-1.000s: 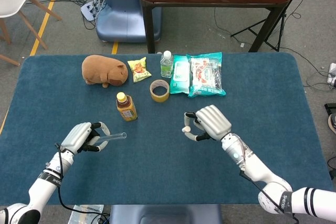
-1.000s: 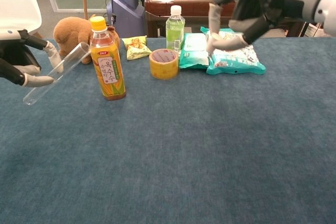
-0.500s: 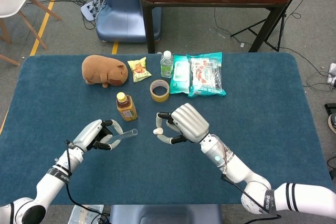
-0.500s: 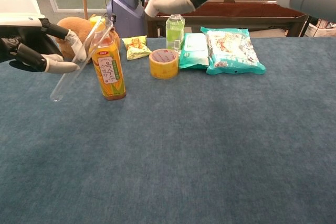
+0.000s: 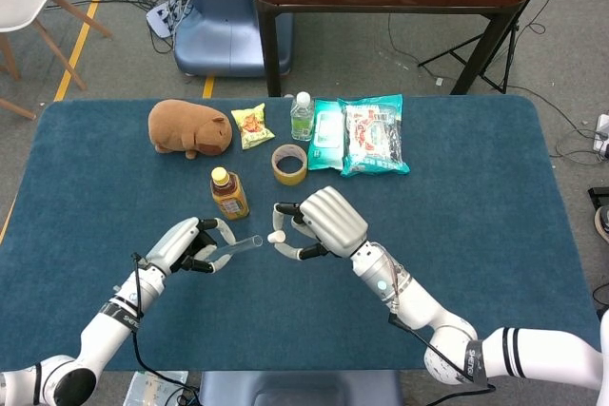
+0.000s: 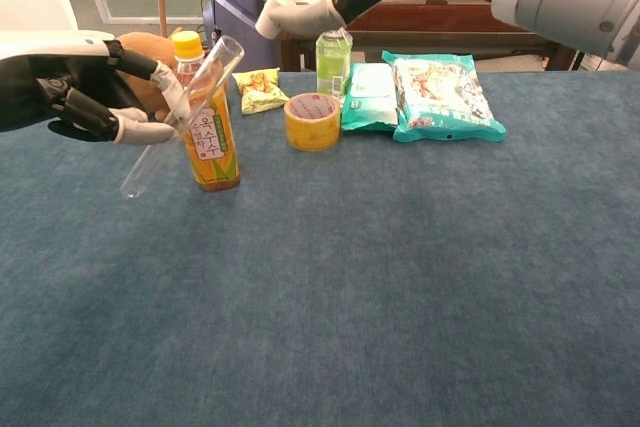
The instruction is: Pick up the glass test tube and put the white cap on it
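Glass test tube (image 5: 238, 246) held by left hand (image 5: 190, 244); right hand (image 5: 319, 223) seemingly pinches white cap (image 5: 277, 236).

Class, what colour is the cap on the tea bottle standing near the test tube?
Yellow. The tea bottle cap shows best in the chest view.

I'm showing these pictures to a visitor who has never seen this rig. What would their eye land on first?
Most likely the two robot hands meeting over the middle of the blue table: the left hand holds a glass test tube tilted toward the right hand, which pinches a white cap close to the tube's open end. Behind them stand a yellow-capped drink bottle and a brown plush toy.
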Controlling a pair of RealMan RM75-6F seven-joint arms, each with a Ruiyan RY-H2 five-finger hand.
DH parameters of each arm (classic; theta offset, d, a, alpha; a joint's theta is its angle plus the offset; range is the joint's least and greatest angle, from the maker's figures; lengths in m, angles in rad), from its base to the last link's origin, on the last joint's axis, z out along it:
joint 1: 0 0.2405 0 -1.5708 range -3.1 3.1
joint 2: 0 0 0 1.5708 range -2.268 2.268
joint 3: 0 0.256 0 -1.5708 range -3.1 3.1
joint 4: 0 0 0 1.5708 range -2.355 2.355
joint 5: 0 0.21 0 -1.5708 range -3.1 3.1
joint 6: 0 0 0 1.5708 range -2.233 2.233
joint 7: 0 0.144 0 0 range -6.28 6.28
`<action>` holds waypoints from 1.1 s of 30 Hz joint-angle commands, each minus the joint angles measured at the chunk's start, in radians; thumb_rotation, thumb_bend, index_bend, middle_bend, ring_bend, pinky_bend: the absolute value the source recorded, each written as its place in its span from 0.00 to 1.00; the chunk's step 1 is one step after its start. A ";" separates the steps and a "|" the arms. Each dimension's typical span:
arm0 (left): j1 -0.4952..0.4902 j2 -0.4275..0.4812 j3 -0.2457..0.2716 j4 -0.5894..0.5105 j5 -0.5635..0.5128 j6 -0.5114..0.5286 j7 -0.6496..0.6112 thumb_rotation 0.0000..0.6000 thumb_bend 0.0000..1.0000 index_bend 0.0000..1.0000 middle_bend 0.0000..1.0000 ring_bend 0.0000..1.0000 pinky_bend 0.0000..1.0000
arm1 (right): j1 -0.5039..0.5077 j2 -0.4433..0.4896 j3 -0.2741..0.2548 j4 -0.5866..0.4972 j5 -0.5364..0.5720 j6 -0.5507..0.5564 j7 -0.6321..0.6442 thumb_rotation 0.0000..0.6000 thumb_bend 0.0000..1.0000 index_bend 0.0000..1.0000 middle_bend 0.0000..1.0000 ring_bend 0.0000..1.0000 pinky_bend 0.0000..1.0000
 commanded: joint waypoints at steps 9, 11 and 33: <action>-0.011 -0.007 0.001 -0.002 -0.014 0.000 0.004 1.00 0.33 0.61 0.99 1.00 1.00 | 0.025 -0.034 -0.006 0.029 0.012 -0.007 -0.002 1.00 0.39 0.66 1.00 1.00 1.00; -0.012 -0.008 0.001 -0.003 -0.014 0.001 0.004 1.00 0.33 0.61 0.99 1.00 1.00 | 0.028 -0.038 -0.006 0.033 0.015 -0.007 -0.004 1.00 0.39 0.66 1.00 1.00 1.00; -0.023 -0.012 0.012 0.012 -0.029 -0.008 0.004 1.00 0.33 0.61 0.99 1.00 1.00 | 0.055 -0.061 -0.008 0.063 0.037 -0.017 0.000 1.00 0.39 0.67 1.00 1.00 1.00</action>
